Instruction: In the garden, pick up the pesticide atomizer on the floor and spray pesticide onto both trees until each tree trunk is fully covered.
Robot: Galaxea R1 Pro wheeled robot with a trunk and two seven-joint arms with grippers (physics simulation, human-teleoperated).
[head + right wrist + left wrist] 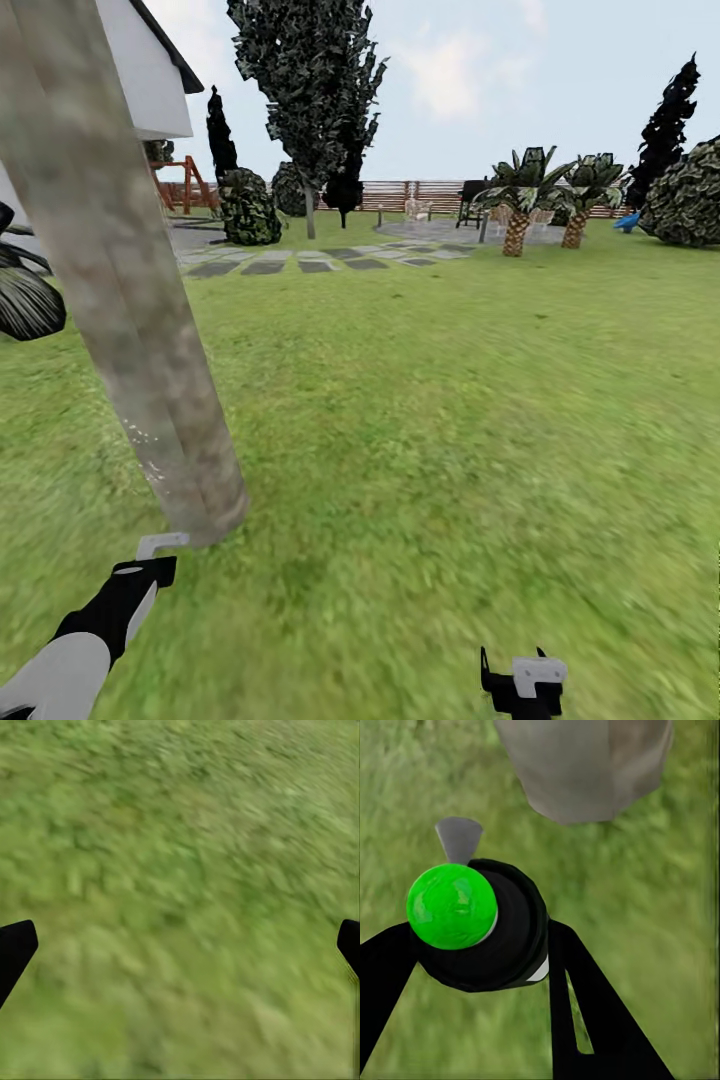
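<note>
The near tree trunk (120, 300), mottled grey-beige, leans across the left of the head view, and its base (585, 765) meets the grass just ahead of my left gripper (148, 572). That gripper (480, 945) is shut on the pesticide atomizer (451, 906), a black bottle with a bright green top whose grey nozzle (160, 543) points at the trunk's foot. Faint white specks of pesticide (140, 440) dot the lower trunk. The second tree (310, 100) stands far back, dark-leaved with a thin trunk. Low over bare grass, my right gripper (522, 680) (180, 945) is open and holds nothing.
Grey stepping stones (290, 265) cross the lawn in the distance. Beyond them are a round bush (248, 205), two palm-like plants (520, 195), a slat fence (420, 195) and the white house (150, 80). A dark leafy plant (25, 300) sits left of the trunk. Grass stretches out to the right.
</note>
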